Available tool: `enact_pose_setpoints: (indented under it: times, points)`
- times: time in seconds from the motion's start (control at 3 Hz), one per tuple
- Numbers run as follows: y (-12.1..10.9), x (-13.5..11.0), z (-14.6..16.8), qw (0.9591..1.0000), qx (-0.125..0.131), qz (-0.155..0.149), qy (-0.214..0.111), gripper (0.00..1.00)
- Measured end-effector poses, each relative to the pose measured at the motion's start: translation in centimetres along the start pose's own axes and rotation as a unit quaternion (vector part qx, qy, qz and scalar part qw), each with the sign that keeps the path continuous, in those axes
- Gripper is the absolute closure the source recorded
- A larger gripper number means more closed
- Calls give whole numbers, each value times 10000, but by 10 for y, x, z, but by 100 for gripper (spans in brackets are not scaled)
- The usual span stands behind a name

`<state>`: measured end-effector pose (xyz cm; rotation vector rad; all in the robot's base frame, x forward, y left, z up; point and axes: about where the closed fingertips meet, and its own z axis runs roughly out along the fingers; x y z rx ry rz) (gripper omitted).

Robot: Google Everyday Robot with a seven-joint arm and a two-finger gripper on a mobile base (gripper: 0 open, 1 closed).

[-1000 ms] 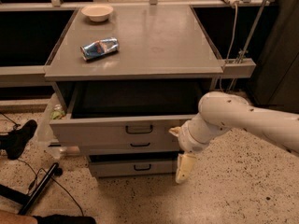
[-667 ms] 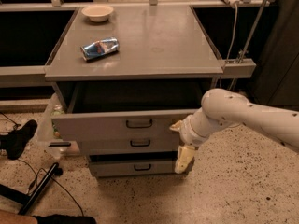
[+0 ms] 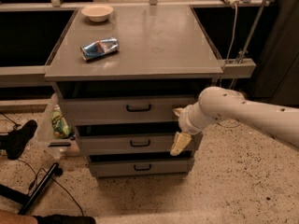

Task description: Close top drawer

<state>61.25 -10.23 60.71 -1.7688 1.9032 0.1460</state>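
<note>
The top drawer (image 3: 103, 110) is a wide grey drawer with a small dark centre handle (image 3: 138, 108), just under the cabinet top. Its front stands only a little proud of the cabinet, with a thin dark gap above it. My gripper (image 3: 178, 127) is at the right end of that front panel, on my white arm (image 3: 243, 111) coming in from the right. One cream fingertip (image 3: 177, 111) touches the drawer front. The other finger (image 3: 180, 143) hangs down over the middle drawer (image 3: 135, 143). The fingers are apart and hold nothing.
A crushed blue can (image 3: 99, 48) and a cream bowl (image 3: 97, 12) sit on the grey cabinet top (image 3: 159, 41). The bottom drawer (image 3: 140, 167) is below. A clear bag (image 3: 55, 125), a black shoe (image 3: 16, 136) and cables (image 3: 42, 185) lie on the floor at left.
The top drawer has slid back into the cabinet from well open to almost shut. My gripper has moved in with its front panel.
</note>
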Motion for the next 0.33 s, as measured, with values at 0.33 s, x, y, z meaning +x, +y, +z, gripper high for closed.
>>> enact_pose_setpoints:
  times: [0.33]
  points:
    - [0,-1,1,10000,-4,-7,1,0]
